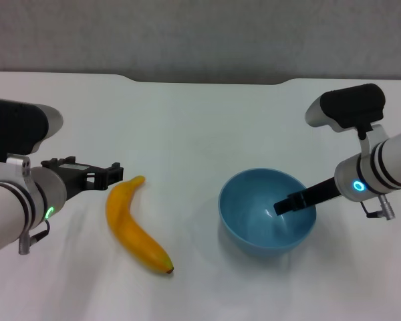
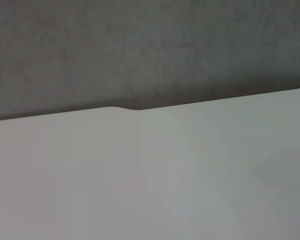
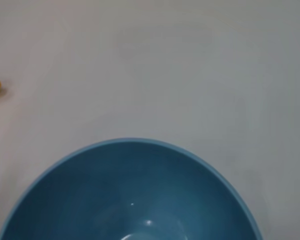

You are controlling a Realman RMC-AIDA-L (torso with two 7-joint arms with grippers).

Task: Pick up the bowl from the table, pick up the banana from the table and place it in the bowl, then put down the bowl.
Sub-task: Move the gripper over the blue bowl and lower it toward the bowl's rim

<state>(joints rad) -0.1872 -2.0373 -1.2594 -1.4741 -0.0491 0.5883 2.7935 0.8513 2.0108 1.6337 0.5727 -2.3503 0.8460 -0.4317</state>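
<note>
right hand (image 1: 285, 205) reached over the bowl (image 1: 267, 211) rim, one finger inside, probably to pinch the wall for lifting; grip state, can't tell. bowl sat on the bench (image 1: 200, 120). banana (image 1: 135, 227) lay near the left hand (image 1: 113, 175), fingers unclear too.

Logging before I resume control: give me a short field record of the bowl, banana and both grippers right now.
bowl: upright on the table, empty, right of centre
banana: lying on the table left of the bowl, apart from it, dark tip nearest the robot
right gripper: reaching over the bowl's right rim, a finger inside; grip state unclear
left gripper: just left of the banana's stem end; contact unclear
task stage: banana not yet in bowl
</note>
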